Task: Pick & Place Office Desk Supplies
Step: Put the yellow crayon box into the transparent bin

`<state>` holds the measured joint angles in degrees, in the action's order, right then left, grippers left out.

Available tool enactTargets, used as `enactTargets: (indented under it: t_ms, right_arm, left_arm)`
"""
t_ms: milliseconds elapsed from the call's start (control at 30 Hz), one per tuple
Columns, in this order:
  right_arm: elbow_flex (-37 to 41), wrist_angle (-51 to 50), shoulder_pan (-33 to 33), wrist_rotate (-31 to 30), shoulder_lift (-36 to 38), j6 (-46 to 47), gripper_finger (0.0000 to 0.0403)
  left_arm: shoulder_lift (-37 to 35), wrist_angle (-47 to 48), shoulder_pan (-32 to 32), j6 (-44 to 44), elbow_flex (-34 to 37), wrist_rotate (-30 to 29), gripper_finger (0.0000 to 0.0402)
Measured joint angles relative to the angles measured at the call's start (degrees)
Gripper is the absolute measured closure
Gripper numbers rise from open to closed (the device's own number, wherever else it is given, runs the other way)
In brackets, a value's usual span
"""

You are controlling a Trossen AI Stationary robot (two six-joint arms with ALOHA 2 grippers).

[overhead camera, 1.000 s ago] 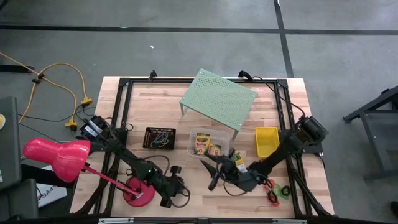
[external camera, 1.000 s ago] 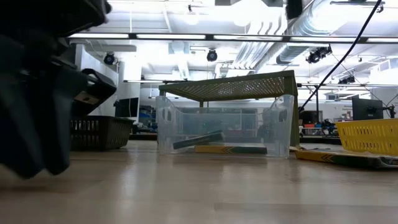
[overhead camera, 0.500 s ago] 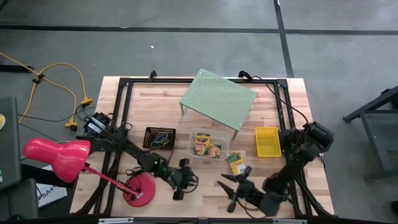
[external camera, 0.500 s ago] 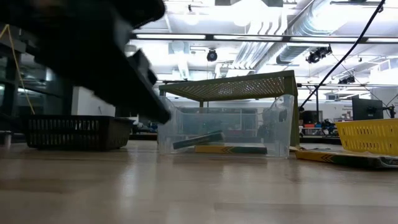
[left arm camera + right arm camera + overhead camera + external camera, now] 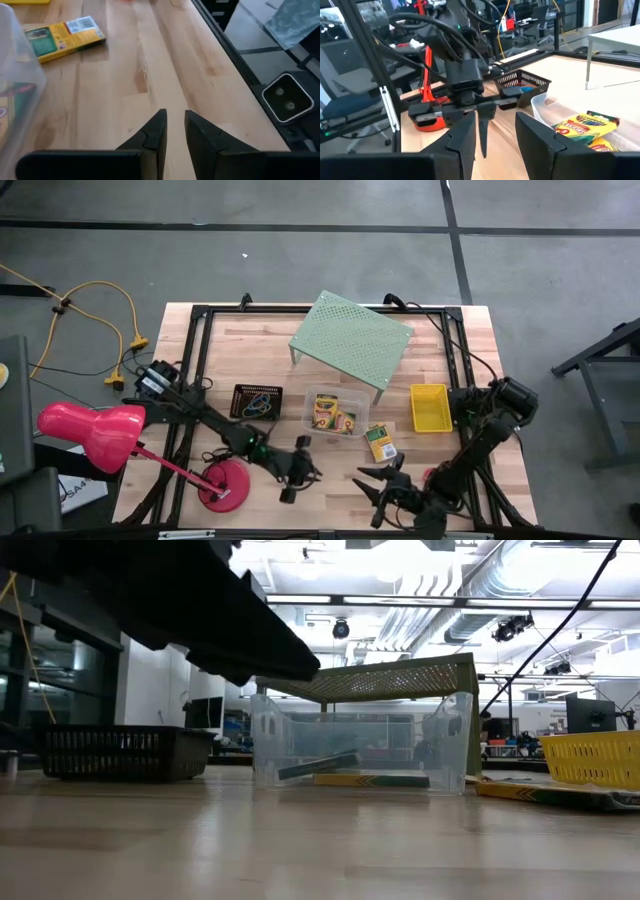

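One green-and-yellow card box [image 5: 379, 442] [image 5: 65, 36] lies flat on the table between the clear tub [image 5: 335, 412] and the yellow basket [image 5: 430, 407]. More such boxes [image 5: 585, 125] lie in the tub. The black mesh tray [image 5: 257, 401] [image 5: 522, 82] holds coloured rubber bands. My left gripper [image 5: 312, 470] [image 5: 174, 120] hovers near the tub's near left corner, open by a narrow gap and empty. My right gripper [image 5: 378, 485] [image 5: 497, 130] is open and empty close to the near edge, below the lying box. The right arm hides the little rings.
The pale green perforated shelf [image 5: 350, 338] stands on legs behind the tub. The pink-red lamp's head [image 5: 92, 430] and its round base [image 5: 225, 485] are at the near left. The table's near edge [image 5: 235, 65] runs close to both grippers. Bare wood lies between the two grippers.
My right gripper has drawn back from beside the lying box toward the table's near edge, staying open. The box lies uncovered where it was. My left gripper has moved toward the right and a little away from the near edge, away from the lamp base.
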<state>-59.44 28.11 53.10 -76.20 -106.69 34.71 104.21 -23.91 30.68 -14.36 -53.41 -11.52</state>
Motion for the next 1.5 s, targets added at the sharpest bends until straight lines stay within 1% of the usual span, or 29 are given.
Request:
enactTargets:
  t_ms: [100,233,367,467,500,567,733,833,900,967,1067,1167,1300,1500]
  right_arm:
    - [0.0,-1.2,-0.8,1.4,0.0,-0.1,0.0279]
    - [0.0,-2.2,-2.1,6.0,0.0,0.1,0.0293]
    - [0.0,-2.9,-3.5,14.5,0.3,0.1,0.0313]
    - [-0.8,-8.4,-4.9,21.3,1.6,2.2,0.0325]
    - [-1.6,-12.2,-5.3,23.5,2.1,3.6,0.0327]
    - [-3.8,-23.2,-6.0,27.1,3.4,7.5,0.0329]
    - [-11.7,-55.1,-8.1,38.2,4.2,23.4,0.0329]
    - [-12.8,-66.8,-9.2,44.7,4.3,32.7,0.033]
    - [-12.7,-72.9,-9.6,47.4,4.2,37.7,0.033]
    - [-12.7,-77.8,-9.7,48.1,4.2,42.1,0.033]
    - [-12.7,-83.6,-9.6,47.6,3.5,47.3,0.033]
    - [-12.7,-87.0,-9.6,44.7,3.2,52.2,0.033]
    - [-10.3,-85.6,-9.7,42.0,2.1,57.3,0.033]
    - [-5.7,-81.8,-10.0,42.1,-0.2,66.9,0.033]
  left_arm:
    - [0.0,-0.3,0.7,0.0,0.0,0.0,0.0338]
    - [0.0,-0.4,1.2,0.0,0.0,0.0,0.0338]
    - [0.0,-0.8,1.1,-0.1,0.0,0.0,0.0338]
    - [0.0,-0.8,1.1,-0.2,0.0,-0.2,0.0338]
    - [0.0,-0.8,1.1,-0.2,0.0,-0.2,0.0338]
    - [0.0,-0.8,1.1,-0.3,0.0,-0.2,0.0338]
    - [0.0,-1.0,1.1,-0.9,0.0,-0.4,0.0338]
    - [0.0,-1.0,1.1,-0.9,0.0,-0.4,0.0338]
    - [0.0,-1.0,1.1,-1.0,0.0,-0.4,0.0338]
    - [0.0,-1.0,1.1,-1.0,0.0,-0.4,0.0338]
    - [0.0,-0.9,1.1,-1.0,0.0,-0.4,0.0338]
    - [0.0,-0.8,1.1,-1.1,0.0,-0.3,0.0338]
    - [0.0,-0.8,1.1,-1.1,0.0,-0.3,0.0338]
    - [0.0,-0.8,1.1,-1.1,0.0,-0.3,0.0338]
